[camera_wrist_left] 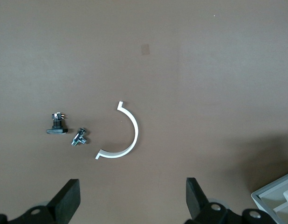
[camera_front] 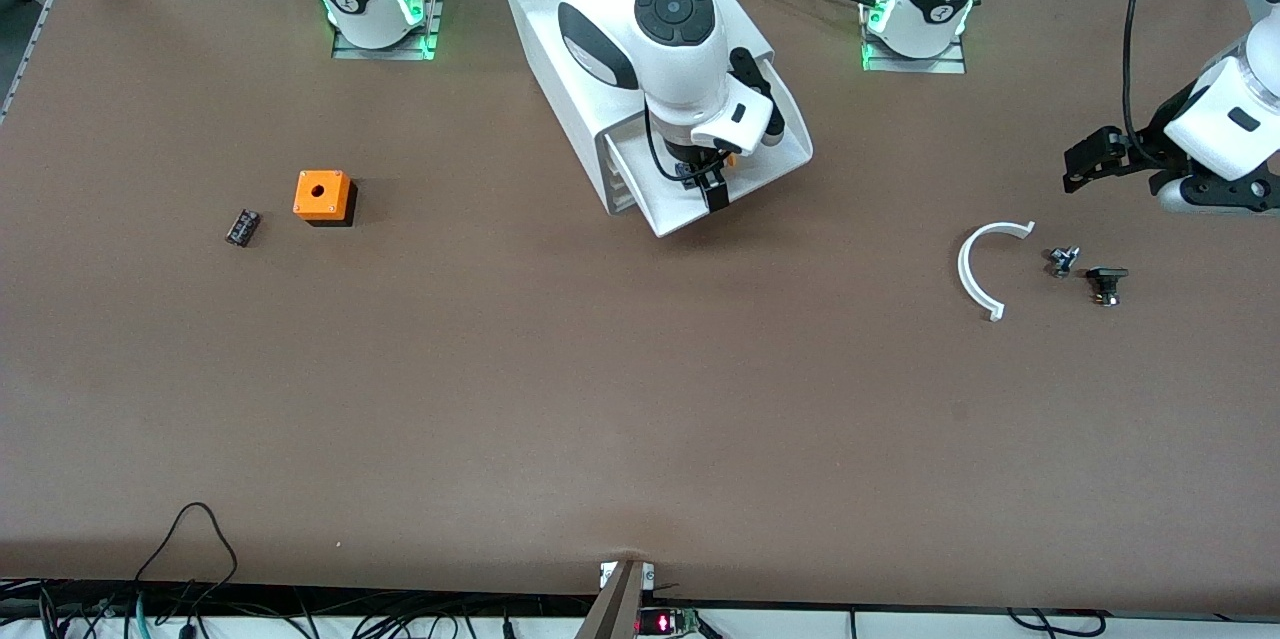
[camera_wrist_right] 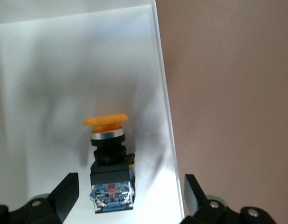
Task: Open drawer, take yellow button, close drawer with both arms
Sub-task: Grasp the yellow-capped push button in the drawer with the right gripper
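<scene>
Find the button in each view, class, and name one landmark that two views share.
Front view: button barely shows in the open drawer, under the right gripper.
Left wrist view: not in it.
Right wrist view: button lies on its side between the open fingers.
Shared landmark: the drawer's white wall.

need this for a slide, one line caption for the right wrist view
Open right tool hovering over the orange-capped push button lying in the pulled-out white drawer.

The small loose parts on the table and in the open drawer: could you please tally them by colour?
Orange: 2, the orange cube with a round hole and the orange-capped push button
Black: 2, black knob, small black block
White: 1, white curved strip
Silver: 1, metal fitting
Total: 6
</scene>
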`<act>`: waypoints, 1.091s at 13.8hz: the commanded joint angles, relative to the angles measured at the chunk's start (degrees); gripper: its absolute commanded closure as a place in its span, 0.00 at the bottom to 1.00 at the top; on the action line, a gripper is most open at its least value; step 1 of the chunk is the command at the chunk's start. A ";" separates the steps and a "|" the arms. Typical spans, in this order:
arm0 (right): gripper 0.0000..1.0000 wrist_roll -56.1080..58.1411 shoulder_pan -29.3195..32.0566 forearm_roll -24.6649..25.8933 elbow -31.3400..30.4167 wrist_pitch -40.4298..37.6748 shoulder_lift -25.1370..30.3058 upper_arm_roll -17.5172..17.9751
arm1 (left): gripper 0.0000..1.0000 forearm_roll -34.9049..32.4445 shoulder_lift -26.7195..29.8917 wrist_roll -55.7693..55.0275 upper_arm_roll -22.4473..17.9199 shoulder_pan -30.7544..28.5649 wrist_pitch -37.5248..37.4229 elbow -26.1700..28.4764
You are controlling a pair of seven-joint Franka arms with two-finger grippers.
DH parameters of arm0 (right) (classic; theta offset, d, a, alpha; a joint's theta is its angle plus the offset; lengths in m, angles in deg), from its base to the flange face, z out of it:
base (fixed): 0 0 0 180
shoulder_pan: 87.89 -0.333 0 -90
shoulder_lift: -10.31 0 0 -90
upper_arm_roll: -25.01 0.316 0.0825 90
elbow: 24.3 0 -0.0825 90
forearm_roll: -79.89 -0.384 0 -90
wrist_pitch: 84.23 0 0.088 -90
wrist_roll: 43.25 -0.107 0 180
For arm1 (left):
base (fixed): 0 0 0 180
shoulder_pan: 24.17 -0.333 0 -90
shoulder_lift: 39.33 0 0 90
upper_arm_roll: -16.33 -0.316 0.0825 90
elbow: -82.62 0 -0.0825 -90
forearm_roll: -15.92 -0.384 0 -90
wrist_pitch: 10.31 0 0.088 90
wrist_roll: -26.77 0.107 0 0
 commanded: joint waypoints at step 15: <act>0.58 -0.36 -1.59 3.35 1.47 -0.34 -1.50 -0.21 | 0.00 -1.68 -0.75 -1.49 0.47 0.59 -3.24 -2.60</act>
